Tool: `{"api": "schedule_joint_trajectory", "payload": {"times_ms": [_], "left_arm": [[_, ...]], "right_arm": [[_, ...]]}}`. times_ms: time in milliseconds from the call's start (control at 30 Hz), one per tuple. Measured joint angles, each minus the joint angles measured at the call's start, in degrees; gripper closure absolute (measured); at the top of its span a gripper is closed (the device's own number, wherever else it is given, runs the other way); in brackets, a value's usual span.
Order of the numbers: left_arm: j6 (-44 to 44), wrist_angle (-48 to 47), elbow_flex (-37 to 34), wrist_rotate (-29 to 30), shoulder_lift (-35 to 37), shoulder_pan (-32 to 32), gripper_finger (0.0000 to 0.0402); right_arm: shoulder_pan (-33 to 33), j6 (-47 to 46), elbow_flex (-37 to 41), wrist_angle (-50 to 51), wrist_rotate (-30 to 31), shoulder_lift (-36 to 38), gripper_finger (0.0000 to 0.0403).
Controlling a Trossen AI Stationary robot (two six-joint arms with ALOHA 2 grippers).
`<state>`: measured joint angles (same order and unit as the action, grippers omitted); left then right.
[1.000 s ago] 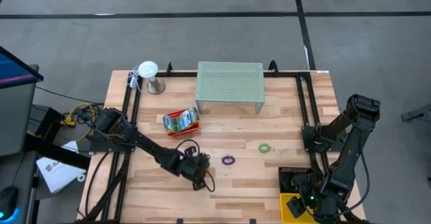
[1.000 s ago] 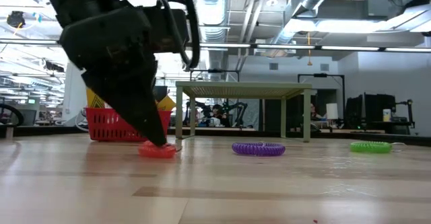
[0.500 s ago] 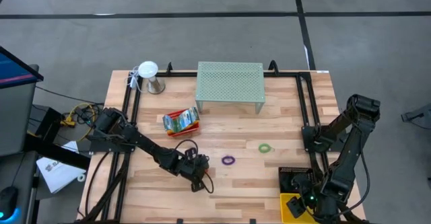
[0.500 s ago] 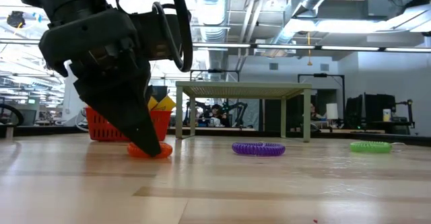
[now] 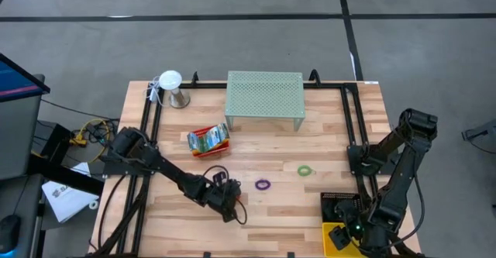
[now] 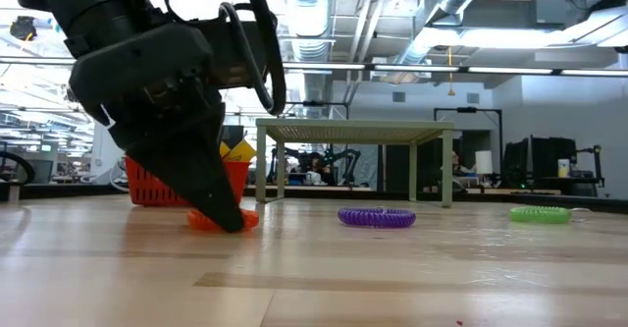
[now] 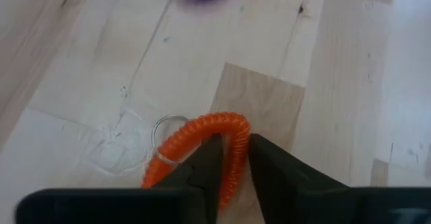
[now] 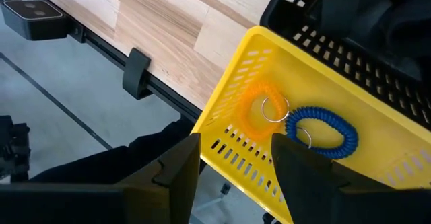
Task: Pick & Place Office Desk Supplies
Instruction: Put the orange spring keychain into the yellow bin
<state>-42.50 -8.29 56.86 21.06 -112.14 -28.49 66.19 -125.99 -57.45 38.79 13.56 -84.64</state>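
My left fingers (image 7: 232, 167) pinched the orange coil (image 7: 202, 143) on the bench (image 5: 294, 204). A purple coil (image 5: 263, 185) lay at three o'clock. My right fingers (image 8: 232, 157) hung open over the yellow tray (image 8: 377, 177).

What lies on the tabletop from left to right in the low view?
Left gripper closed on the orange coil loop, with the red basket behind it → mint-green mesh shelf farther back → purple coil loop → green coil loop.
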Motion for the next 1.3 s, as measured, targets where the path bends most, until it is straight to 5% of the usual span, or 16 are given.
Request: {"api": "schedule_joint_trajectory", "payload": {"times_ms": [233,533,767,967,1300], "left_arm": [[-1.51,0.7,-0.37,0.58,1.78,-0.43,0.0388],[1.79,14.96,-0.52,-3.78,9.02,2.02,0.0395],[4.48,32.08,-0.51,-15.08,10.57,5.26,0.0396],[2.97,42.08,-0.52,-21.38,10.51,7.43,0.0396],[1.49,49.93,-0.48,-22.08,10.58,8.35,0.0397]], "right_arm": [[0.0,0.0,0.0,0.26,0.46,0.0,0.0223],[-3.91,3.11,0.0,-3.24,14.76,0.0,0.0223],[-9.78,19.08,-0.02,-11.46,24.16,0.02,0.0223],[-14.76,33.48,-0.02,-20.24,25.73,0.02,0.0223],[-23.08,47.1,-0.02,-28.78,24.23,0.02,0.0223]]}}
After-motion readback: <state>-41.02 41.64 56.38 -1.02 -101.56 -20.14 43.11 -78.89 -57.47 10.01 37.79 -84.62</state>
